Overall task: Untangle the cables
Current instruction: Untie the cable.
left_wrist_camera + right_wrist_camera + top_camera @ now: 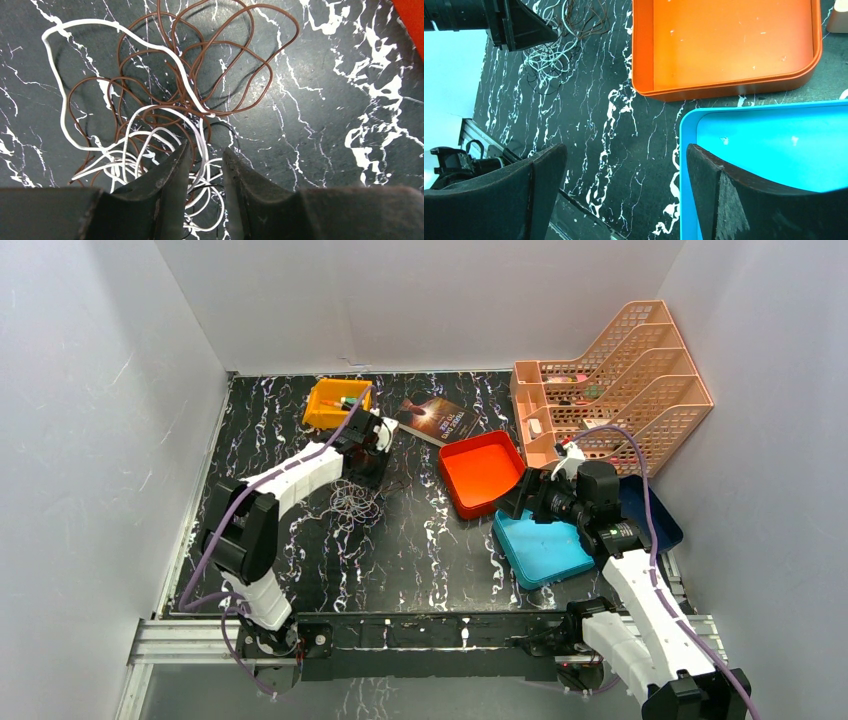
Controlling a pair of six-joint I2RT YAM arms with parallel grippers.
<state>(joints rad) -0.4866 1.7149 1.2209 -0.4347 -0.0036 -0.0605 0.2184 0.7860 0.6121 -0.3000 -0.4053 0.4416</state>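
Observation:
The cables (350,502) lie in a loose tangle on the black marbled table, left of centre. In the left wrist view a white cable (60,95) loops round several brown cables (240,50), and a thin black strand shows near the jaws. My left gripper (206,147) is down at the tangle's edge, jaws narrowed but still apart, with white strands running through the gap, none visibly pinched. From above, the left gripper (365,472) is at the far side of the pile. My right gripper (626,150) hangs wide open and empty over the blue tray's corner, far from the cables (559,45).
An orange tray (480,472) sits at centre, with a light blue tray (540,550) and a dark blue tray (655,515) to its right. A yellow bin (335,402), a book (438,418) and a peach file rack (610,380) line the back.

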